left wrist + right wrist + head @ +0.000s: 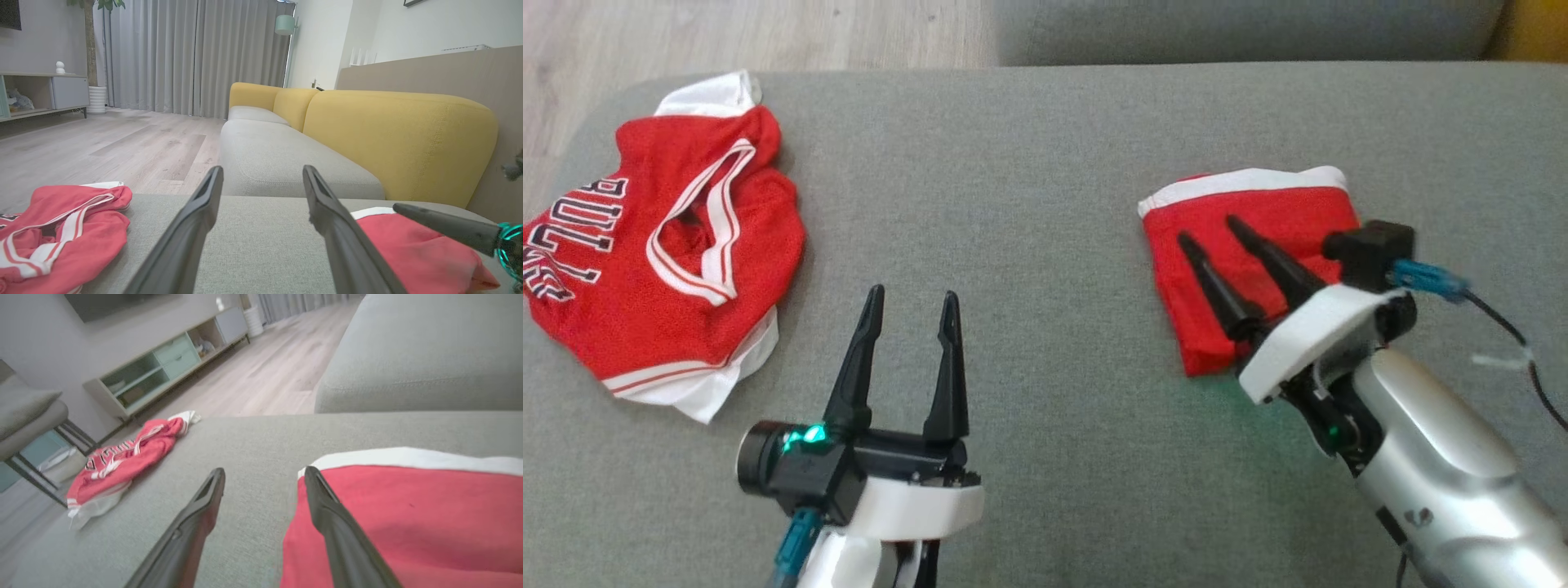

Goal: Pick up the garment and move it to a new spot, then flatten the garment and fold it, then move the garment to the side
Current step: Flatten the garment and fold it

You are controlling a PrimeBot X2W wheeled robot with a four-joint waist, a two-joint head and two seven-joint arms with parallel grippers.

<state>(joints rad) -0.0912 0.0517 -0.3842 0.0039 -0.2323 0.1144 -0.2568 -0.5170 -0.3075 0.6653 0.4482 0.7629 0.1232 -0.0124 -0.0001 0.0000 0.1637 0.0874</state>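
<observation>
A folded red garment (1258,212) with a white band along its far edge lies flat on the right of the grey cushion. My right gripper (1207,229) hovers open over its near-left part, holding nothing; in the right wrist view the right gripper (264,471) straddles the edge of the folded garment (408,522). A crumpled red jersey (760,212) with white trim and dark lettering lies at the far left. My left gripper (912,294) stands open and empty over bare cushion between the two, as the left gripper (262,169) also shows in its own wrist view.
The grey cushion (1029,204) ends at the far side, with wooden floor (727,33) beyond at the left and another grey seat (1241,28) behind. A yellow sofa back (400,139) rises to the right. A low cabinet (163,367) stands across the room.
</observation>
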